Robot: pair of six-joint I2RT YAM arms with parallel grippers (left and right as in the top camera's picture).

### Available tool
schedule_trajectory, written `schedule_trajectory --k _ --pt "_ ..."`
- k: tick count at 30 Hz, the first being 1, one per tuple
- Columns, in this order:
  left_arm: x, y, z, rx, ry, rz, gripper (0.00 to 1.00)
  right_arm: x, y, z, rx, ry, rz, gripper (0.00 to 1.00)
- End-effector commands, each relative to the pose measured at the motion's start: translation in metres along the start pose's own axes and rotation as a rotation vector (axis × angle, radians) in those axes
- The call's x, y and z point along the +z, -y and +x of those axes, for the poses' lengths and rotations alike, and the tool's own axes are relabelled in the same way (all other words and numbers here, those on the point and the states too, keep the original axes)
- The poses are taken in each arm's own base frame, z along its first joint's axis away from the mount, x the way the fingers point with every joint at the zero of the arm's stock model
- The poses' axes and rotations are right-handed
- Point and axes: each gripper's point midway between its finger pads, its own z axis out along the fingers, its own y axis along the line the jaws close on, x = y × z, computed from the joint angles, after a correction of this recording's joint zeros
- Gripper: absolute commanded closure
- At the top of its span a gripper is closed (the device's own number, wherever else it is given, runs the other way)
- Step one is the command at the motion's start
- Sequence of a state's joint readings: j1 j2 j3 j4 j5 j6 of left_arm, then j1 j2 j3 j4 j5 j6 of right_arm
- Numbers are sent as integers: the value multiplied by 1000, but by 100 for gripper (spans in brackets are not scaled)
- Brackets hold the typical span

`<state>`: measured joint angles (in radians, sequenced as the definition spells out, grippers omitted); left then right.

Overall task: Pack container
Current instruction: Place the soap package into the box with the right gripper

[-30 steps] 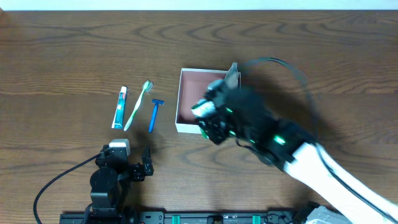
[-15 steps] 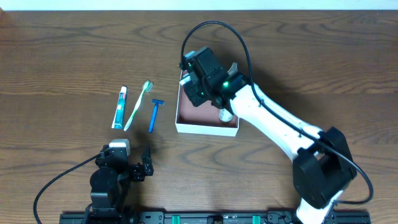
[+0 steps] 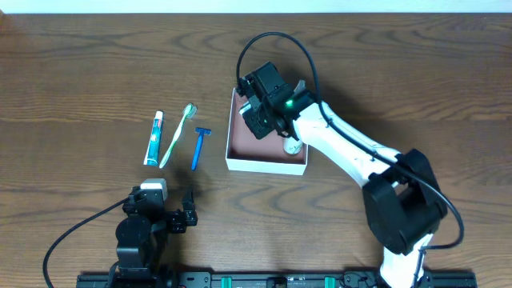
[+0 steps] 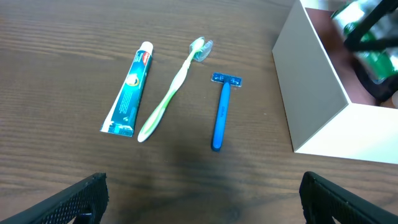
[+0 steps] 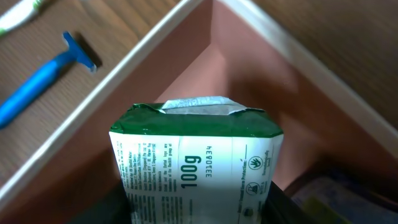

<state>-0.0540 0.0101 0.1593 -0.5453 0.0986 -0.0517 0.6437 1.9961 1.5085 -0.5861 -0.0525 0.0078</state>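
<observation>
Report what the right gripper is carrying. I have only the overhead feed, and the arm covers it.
Observer: The right wrist view shows a green-and-white packet marked 100g, clamped in the right gripper.
Operator: Give me its position against the container.
Observer: It hangs over a bare reddish-brown inside corner of the container; contact cannot be told.
Operator: Check the left gripper.
Observer: The left wrist view shows the left gripper open, holding nothing.
</observation>
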Motion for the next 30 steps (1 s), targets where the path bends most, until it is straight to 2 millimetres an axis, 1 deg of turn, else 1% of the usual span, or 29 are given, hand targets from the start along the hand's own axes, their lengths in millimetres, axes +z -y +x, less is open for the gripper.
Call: schedule_trajectory --k 1,4,8,12,15,19,23,25,27,30 --pt "2 -1 4 -4 -5 1 2 13 -2 0 -75 -10 -5 68" --pt "2 -1 4 -4 -5 1 2 21 0 3 -106 -20 2 69" --pt "2 -1 4 -4 -5 1 2 22 5 -3 -131 1 33 70" --pt "2 -1 4 -4 -5 1 2 21 6 -10 -188 30 38 70" --pt "2 -1 4 -4 -5 1 2 21 6 -13 -243 41 41 68" --pt "2 -1 4 -4 -5 1 2 21 6 -15 -333 48 44 59" --pt "2 -1 4 -4 -5 1 2 21 6 -20 -425 64 50 57" --pt "2 -1 4 -4 -5 1 2 19 5 -24 -451 77 54 53" --pt "2 -1 4 -4 -5 1 2 15 4 -29 -459 91 57 47" --pt "2 -1 4 -4 -5 1 2 -2 1 -43 -461 129 62 39"
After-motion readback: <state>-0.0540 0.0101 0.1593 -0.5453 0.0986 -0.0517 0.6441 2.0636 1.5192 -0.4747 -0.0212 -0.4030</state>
